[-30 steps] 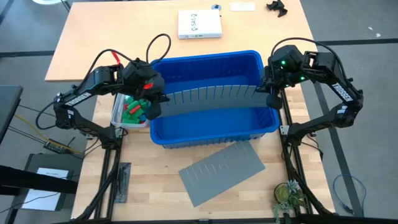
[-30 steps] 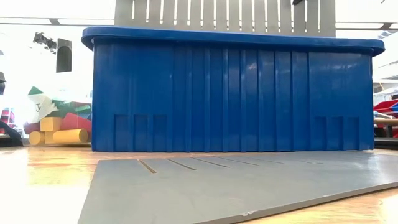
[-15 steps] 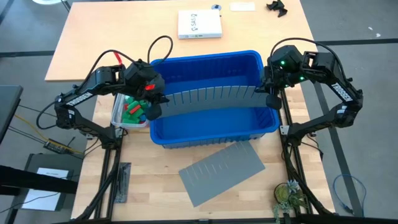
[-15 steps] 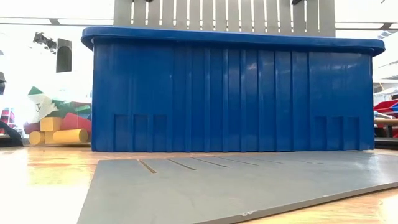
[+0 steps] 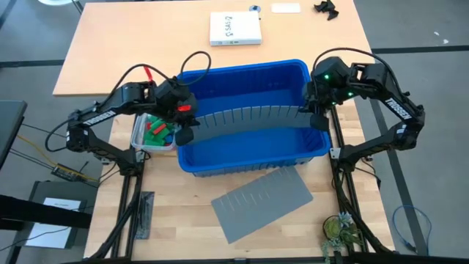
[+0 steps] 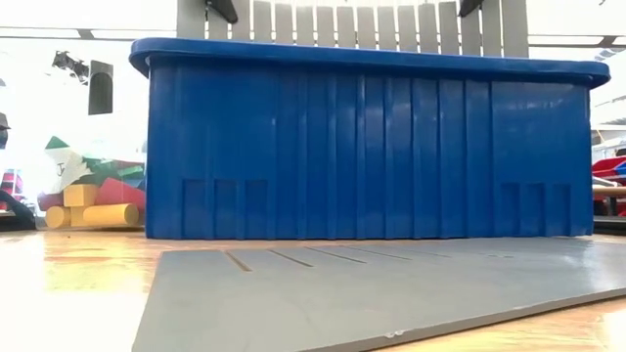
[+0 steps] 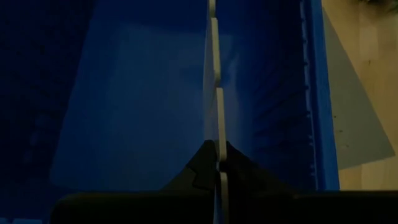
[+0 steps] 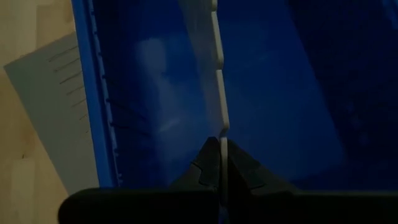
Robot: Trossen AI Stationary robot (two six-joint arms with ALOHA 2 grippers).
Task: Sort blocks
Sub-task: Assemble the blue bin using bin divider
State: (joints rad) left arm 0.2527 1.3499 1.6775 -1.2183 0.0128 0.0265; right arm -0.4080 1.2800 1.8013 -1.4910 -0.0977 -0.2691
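A large blue bin sits on the wooden tabletop, and a slotted grey divider panel stands on edge across its inside, running from the left pincer to the right pincer. A second grey slotted panel lies flat on the tabletop in front of the bin, nearer than both pincers. A small clear tub stands just outside the left pincer, and a white box lies well beyond the bin.

Overhead view evenly bright; low view backlit, background blown out; both wrist views dim, murky.
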